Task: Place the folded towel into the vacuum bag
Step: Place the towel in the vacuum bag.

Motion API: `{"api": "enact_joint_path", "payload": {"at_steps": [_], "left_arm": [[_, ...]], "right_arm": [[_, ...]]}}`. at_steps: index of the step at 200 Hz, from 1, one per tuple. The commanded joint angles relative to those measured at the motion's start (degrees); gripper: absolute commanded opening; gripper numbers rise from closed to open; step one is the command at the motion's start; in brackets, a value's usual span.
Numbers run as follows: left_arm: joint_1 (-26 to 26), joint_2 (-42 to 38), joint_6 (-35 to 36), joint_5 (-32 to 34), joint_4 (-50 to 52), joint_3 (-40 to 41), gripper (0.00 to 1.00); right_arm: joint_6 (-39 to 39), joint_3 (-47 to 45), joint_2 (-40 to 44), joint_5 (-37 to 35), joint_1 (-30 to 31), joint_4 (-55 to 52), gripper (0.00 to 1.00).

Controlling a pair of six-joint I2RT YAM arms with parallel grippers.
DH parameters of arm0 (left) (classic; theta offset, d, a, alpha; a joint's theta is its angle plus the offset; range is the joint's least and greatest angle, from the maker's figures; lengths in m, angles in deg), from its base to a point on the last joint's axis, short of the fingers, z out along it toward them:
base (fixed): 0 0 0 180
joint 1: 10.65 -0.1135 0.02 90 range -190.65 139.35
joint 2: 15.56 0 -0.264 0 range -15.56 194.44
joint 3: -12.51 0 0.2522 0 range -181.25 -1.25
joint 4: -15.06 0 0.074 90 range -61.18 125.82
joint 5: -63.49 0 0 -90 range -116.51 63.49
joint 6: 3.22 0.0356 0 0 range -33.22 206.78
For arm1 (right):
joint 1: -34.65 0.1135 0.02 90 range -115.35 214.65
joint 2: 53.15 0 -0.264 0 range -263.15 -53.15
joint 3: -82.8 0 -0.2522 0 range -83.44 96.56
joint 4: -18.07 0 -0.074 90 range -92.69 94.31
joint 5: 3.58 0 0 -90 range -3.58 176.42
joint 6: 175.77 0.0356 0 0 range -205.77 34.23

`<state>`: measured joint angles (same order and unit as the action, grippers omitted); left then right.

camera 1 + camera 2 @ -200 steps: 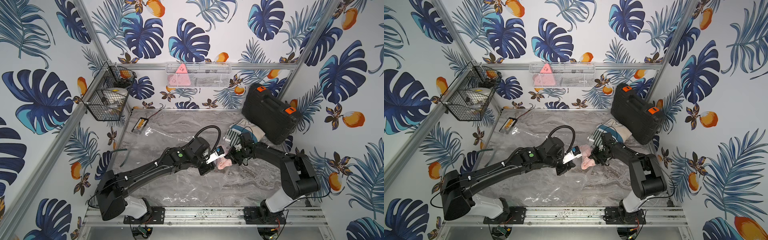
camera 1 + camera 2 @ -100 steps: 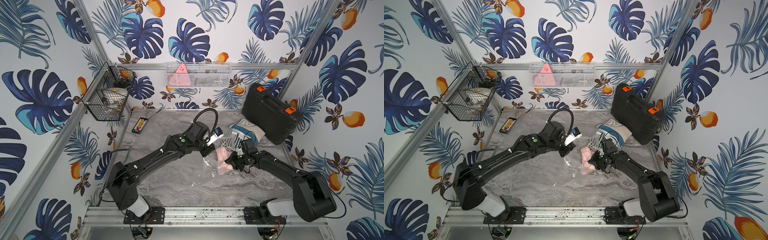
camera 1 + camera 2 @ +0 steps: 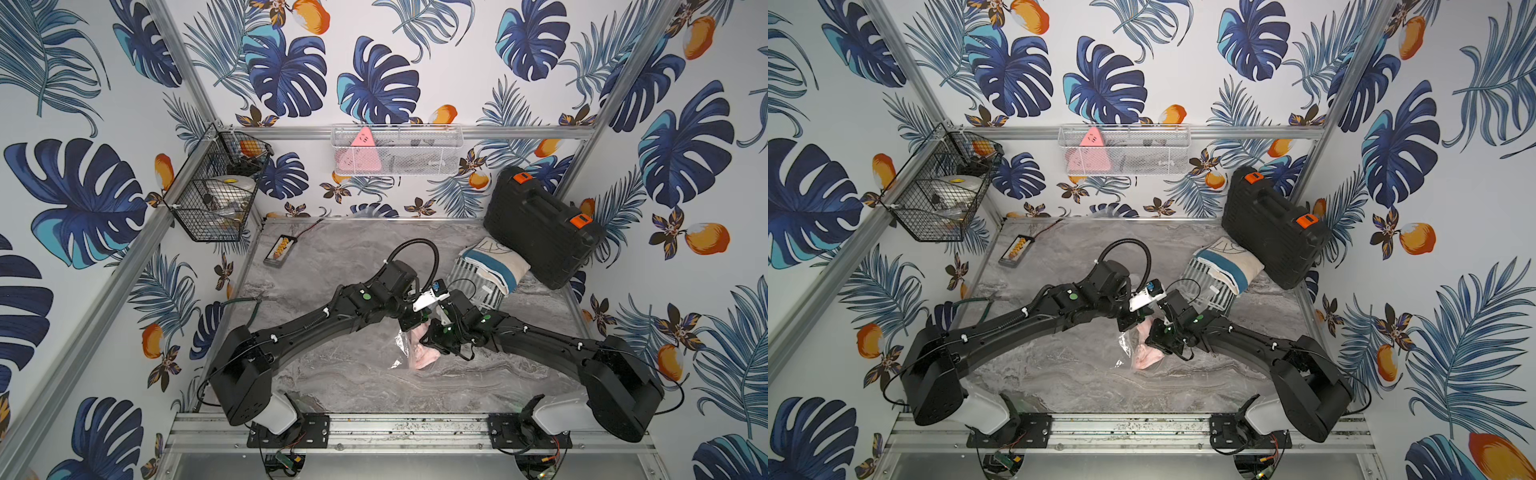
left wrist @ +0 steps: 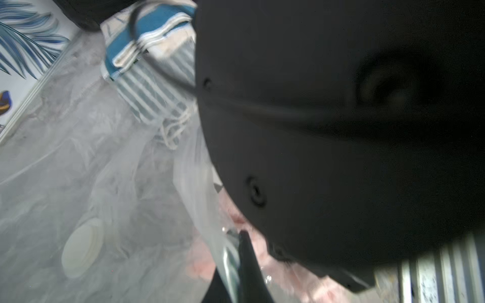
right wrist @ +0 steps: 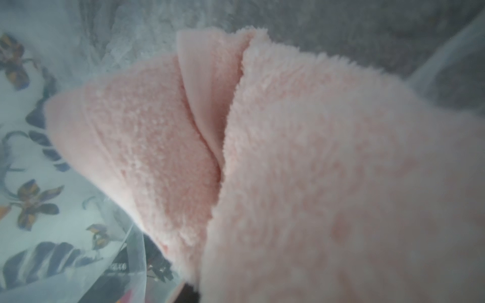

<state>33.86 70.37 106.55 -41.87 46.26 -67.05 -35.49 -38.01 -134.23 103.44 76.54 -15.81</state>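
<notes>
The vacuum bag (image 3: 398, 348) is clear crinkly plastic on the marble table. Its round white valve disc (image 4: 82, 248) shows in the left wrist view. My left gripper (image 3: 409, 322) (image 3: 1127, 322) is shut on the bag's plastic edge (image 4: 228, 251) and holds it up. The pink folded towel (image 3: 424, 358) (image 3: 1147, 358) (image 5: 315, 162) hangs from my right gripper (image 3: 431, 337) (image 3: 1153, 337), which is shut on it, right beside the left gripper. Part of the towel (image 4: 202, 258) shows through the bag's film. The towel hides the right jaws in the right wrist view.
A black case (image 3: 540, 224) leans at the back right, with striped blue and beige cloths (image 3: 490, 262) in front of it. A black wire basket (image 3: 216, 195) hangs on the left wall and a white mesh basket (image 3: 397, 149) on the back wall. A small bead tray (image 3: 281, 249) lies at the back left.
The right gripper has carried the towel left and toward the table's front. The left gripper swung toward the back with the bag edge, then came forward again beside the towel.
</notes>
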Motion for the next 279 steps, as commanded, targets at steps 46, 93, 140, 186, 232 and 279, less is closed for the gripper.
{"api": "enact_joint_path", "payload": {"at_steps": [46, 93, 140, 186, 232, 279], "left_arm": [[0.24, -2.26, -2.17, -1.32, -5.26, 3.57, 0.0], [0.26, -2.61, -4.77, -0.59, -5.65, 5.16, 0.0], [0.11, -5.92, -6.87, 2.28, -5.44, 8.88, 0.0], [0.64, -8.1, -11.02, 1.37, -8.29, 10.96, 0.0], [2.55, -7.29, -11.51, 1.42, -8.32, 9.85, 0.0], [5.65, -5.87, -10.87, 0.06, -7.14, 7.82, 0.0]], "right_arm": [[-32.2, 7.39, -2.06, 5.66, 1.03, -9.72, 0.0], [-38.71, 9.52, -9.18, -2.85, 3.31, -6.65, 0.6], [-30.39, 10.26, -1.98, 2.76, -0.7, -16.45, 1.0], [-16.22, 5.49, 6.84, 2.16, -7.56, -27.95, 0.97], [5.25, -8.47, 12.56, 11.23, -4.76, -7.64, 0.58], [12.04, -10.1, 2.42, 12.67, -4.4, 6.3, 0.34]]}}
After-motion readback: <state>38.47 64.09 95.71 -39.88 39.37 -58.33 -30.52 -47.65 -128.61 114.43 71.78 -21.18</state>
